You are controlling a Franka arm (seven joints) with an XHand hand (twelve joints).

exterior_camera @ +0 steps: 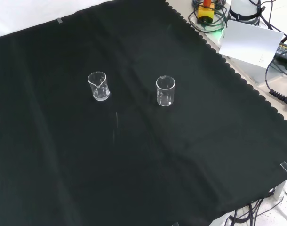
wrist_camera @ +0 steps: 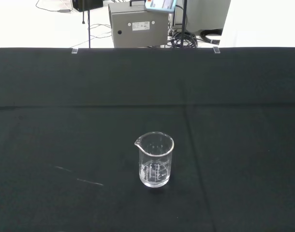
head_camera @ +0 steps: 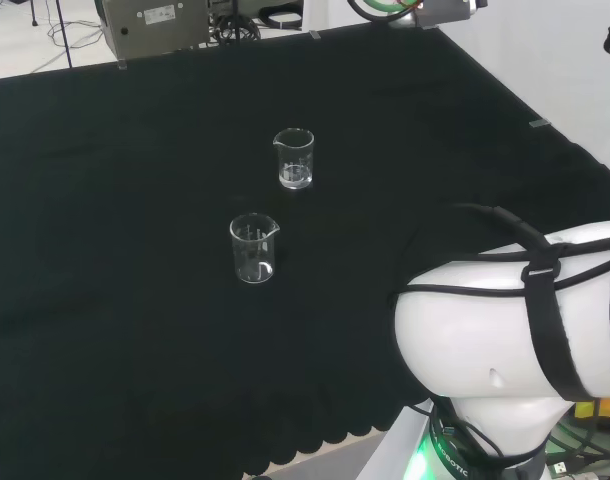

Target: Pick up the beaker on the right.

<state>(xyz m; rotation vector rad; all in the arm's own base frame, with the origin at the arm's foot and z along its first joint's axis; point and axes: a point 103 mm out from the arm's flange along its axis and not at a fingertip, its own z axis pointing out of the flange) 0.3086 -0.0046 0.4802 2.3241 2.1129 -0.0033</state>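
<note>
Nearest in the head view stood the arm's white link [head_camera: 505,340], strapped with black cable. Whether the hand was open or closed could not be told. Beyond the link, two clear beakers stood upright and well apart on the black-clothed surface [head_camera: 105,330]: the nearer beaker [head_camera: 254,248] and, behind it and a little to the right, the farther beaker [head_camera: 294,158]. In the front view the nearer beaker [exterior_camera: 165,91] lay to the right and the farther beaker [exterior_camera: 98,85] to the left, so "right" pointed to a different glass in each view.

The reach would probably go best by settling the target first, then coming in level from the side, away from the spout, and closing around the wall at mid-height.

The wrist view held one beaker [wrist_camera: 155,159], and I could not tell which of the two it was. The glass rims were faint against the cloth. A grey box [wrist_camera: 138,30] stood past the far edge.
</note>
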